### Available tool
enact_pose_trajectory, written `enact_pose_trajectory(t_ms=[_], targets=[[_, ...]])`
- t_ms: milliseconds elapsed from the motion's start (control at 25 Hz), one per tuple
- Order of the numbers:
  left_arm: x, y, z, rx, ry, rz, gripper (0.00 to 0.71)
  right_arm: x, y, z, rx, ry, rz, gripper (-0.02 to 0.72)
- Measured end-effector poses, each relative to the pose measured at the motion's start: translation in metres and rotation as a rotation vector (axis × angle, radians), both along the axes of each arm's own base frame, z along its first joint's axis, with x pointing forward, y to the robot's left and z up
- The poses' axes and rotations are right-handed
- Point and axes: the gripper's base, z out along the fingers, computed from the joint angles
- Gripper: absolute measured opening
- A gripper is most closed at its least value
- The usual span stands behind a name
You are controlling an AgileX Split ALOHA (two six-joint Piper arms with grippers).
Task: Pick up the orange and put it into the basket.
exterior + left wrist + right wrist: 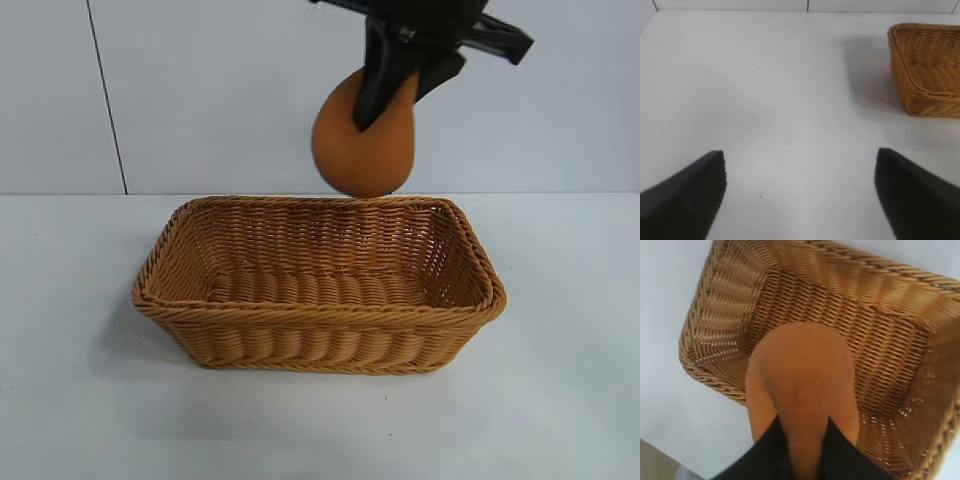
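Orange-brown orange (360, 150), tan woven basket (320, 325), black claw (395, 85).

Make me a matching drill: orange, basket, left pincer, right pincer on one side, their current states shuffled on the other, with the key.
1. orange
2. basket
3. left pincer
4. right pincer

A. open above bare table
B. shut on the fruit's narrow top
C. hanging above the wicker rim
D. resting on the table, nothing inside

Pairs: 1-C, 2-D, 3-A, 4-B
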Motion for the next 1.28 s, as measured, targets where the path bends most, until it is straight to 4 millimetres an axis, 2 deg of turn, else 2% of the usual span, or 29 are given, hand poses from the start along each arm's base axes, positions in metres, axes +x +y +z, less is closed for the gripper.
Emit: enact_pose_trajectory(t_ms=[120, 200, 280, 360, 400, 440, 480, 600, 640, 680, 800, 1000, 1080, 1160, 1280], targets=[[0.0, 0.0, 0.0, 0.0, 0.0, 0.0, 0.582, 0.009, 0.005, -0.038, -0.034, 0.043, -0.004, 0.035], [0.0, 0.0, 0.0, 0.0, 0.0, 0.0, 0.582, 0.011, 0.007, -0.055, -0.056, 0.077, -0.004, 0.035], [0.0, 0.0, 0.0, 0.0, 0.0, 0.0, 0.582, 0.011, 0.007, -0.063, -0.073, 0.101, 0.002, 0.035], [0.0, 0.0, 0.0, 0.0, 0.0, 0.0, 0.582, 0.011, 0.007, -0.062, -0.078, 0.108, 0.007, 0.041], [0.0, 0.0, 0.0, 0.0, 0.0, 0.0, 0.582, 0.011, 0.007, -0.06, -0.08, 0.113, 0.01, 0.067], [0.0, 0.0, 0.0, 0.0, 0.0, 0.0, 0.582, 0.012, 0.008, -0.056, -0.078, 0.112, 0.012, 0.107], [0.0, 0.0, 0.0, 0.0, 0.0, 0.0, 0.582, 0.013, 0.009, -0.052, -0.079, 0.112, 0.016, 0.181], [0.0, 0.0, 0.0, 0.0, 0.0, 0.0, 0.582, 0.018, 0.012, -0.032, -0.074, 0.106, 0.028, 0.479], [0.0, 0.0, 0.0, 0.0, 0.0, 0.0, 0.582, 0.02, 0.013, -0.023, -0.075, 0.1, 0.036, 0.561], [0.0, 0.0, 0.0, 0.0, 0.0, 0.0, 0.582, 0.022, 0.014, -0.012, -0.08, 0.09, 0.043, 0.609], [0.0, 0.0, 0.0, 0.0, 0.0, 0.0, 0.582, 0.03, 0.015, 0.025, -0.096, 0.028, 0.055, 0.66], [0.0, 0.0, 0.0, 0.0, 0.0, 0.0, 0.582, 0.041, 0.012, 0.08, -0.076, -0.158, 0.008, 0.673], [0.0, 0.0, 0.0, 0.0, 0.0, 0.0, 0.582, 0.043, 0.011, 0.089, -0.078, -0.197, -0.006, 0.673], [0.0, 0.0, 0.0, 0.0, 0.0, 0.0, 0.582, 0.044, 0.008, 0.09, -0.093, -0.208, -0.012, 0.673], [0.0, 0.0, 0.0, 0.0, 0.0, 0.0, 0.582, 0.054, -0.008, 0.09, -0.101, -0.201, -0.052, 0.673]])
